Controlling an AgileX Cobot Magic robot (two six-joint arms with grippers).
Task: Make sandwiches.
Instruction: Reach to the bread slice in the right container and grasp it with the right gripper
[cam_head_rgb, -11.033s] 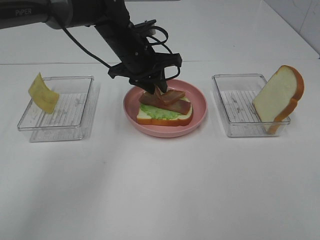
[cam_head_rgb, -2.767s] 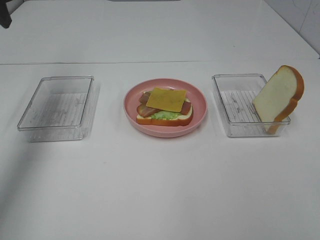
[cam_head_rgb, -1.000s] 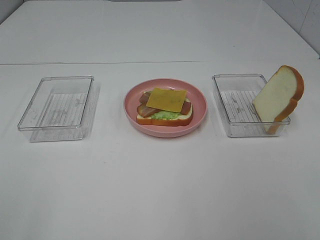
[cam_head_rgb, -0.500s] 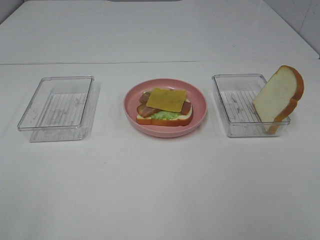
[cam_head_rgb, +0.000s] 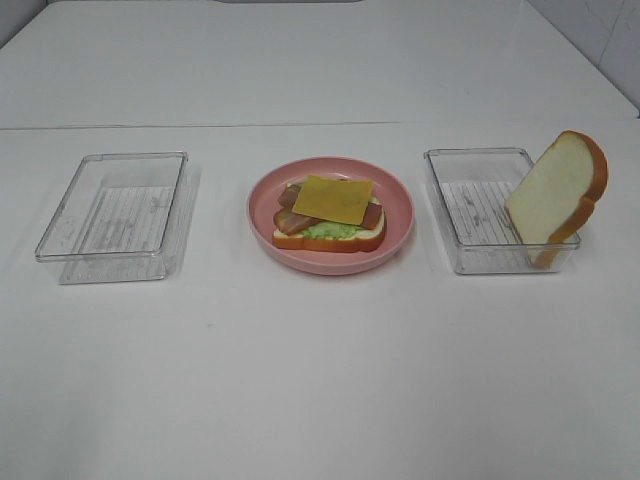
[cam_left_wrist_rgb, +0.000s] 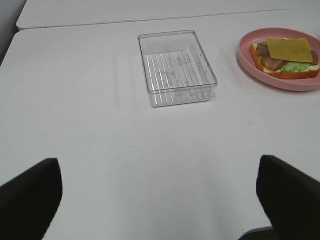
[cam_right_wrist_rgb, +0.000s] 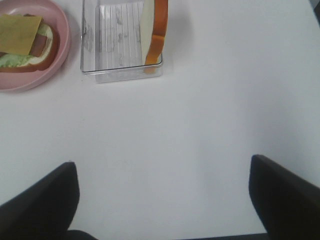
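Note:
An open sandwich (cam_head_rgb: 330, 222) lies on the pink plate (cam_head_rgb: 331, 266): a bread slice at the bottom, then green lettuce, bacon strips and a yellow cheese square (cam_head_rgb: 333, 199) on top. A second bread slice (cam_head_rgb: 556, 195) leans upright against the right wall of the right clear tray (cam_head_rgb: 470, 262). Neither arm shows in the high view. My left gripper (cam_left_wrist_rgb: 157, 165) is open over bare table, well short of the sandwich (cam_left_wrist_rgb: 285, 60). My right gripper (cam_right_wrist_rgb: 162, 165) is open too, with the leaning bread slice (cam_right_wrist_rgb: 155, 35) some way ahead of it. Neither holds anything.
An empty clear tray (cam_head_rgb: 62, 256) stands left of the plate, also in the left wrist view as a ribbed clear tray (cam_left_wrist_rgb: 181, 96). The white table runs wide in front of the trays. A seam crosses the table behind them.
Since the oldest frame the cheese has gone from the left tray onto the sandwich, and the left arm has left the high view. Over the last second nothing has visibly moved.

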